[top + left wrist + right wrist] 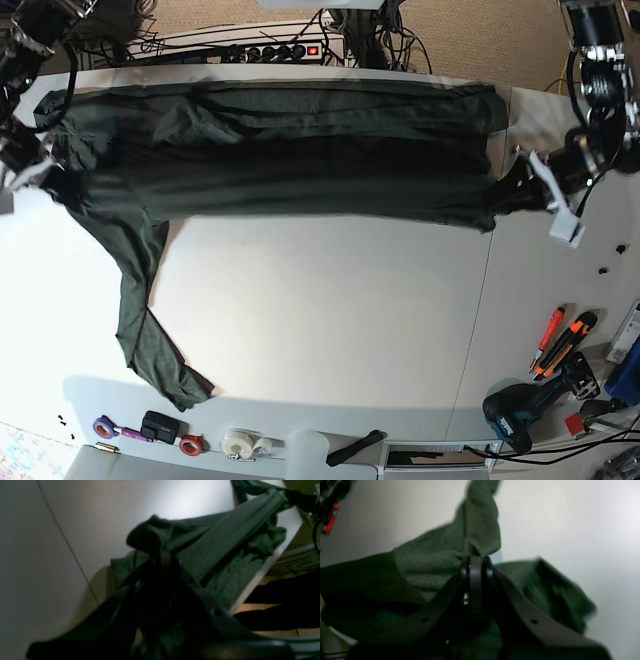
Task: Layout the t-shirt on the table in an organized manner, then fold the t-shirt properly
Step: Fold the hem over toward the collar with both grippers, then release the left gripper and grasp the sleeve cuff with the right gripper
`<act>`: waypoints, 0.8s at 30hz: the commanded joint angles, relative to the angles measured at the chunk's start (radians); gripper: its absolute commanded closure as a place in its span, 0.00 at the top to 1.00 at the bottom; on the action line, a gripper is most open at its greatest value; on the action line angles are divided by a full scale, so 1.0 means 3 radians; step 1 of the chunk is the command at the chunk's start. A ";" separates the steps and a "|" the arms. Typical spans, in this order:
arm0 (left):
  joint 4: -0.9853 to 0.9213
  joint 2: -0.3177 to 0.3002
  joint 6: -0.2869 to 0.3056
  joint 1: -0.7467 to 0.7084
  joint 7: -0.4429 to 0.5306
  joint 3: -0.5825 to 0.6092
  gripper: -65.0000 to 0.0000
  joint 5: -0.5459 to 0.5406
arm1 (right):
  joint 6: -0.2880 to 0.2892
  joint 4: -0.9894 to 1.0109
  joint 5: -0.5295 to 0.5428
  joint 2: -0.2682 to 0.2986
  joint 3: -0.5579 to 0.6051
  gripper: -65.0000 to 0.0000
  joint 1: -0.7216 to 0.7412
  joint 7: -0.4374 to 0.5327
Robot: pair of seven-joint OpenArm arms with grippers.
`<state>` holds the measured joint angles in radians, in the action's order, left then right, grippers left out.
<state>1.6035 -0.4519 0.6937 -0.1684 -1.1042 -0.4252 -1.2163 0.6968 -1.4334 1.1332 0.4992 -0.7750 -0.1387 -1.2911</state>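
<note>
T-shirt (280, 150) stretched sideways across table (320, 320), sleeve (145, 320) trailing forward

Setting: workshop or robotics lab bench. Evidence: white table (330, 330) edged with a cordless drill (520, 408), orange-handled cutters (560, 342), tape rolls (245, 443); a power strip (285, 50) and tangled cables (380, 30) run along the far side.
</note>
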 commanded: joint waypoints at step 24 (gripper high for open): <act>0.0039 0.0022 0.0015 -0.0134 0.0375 -0.0057 0.53 0.0409 | 0.0005 -0.0051 -0.0052 0.0027 -0.0039 0.52 -0.0079 0.0395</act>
<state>1.5974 -0.4240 0.6899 -0.2234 -1.0180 -0.4324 -1.0668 0.6971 -1.4326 1.0889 0.4713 -0.7780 -0.1768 -1.2045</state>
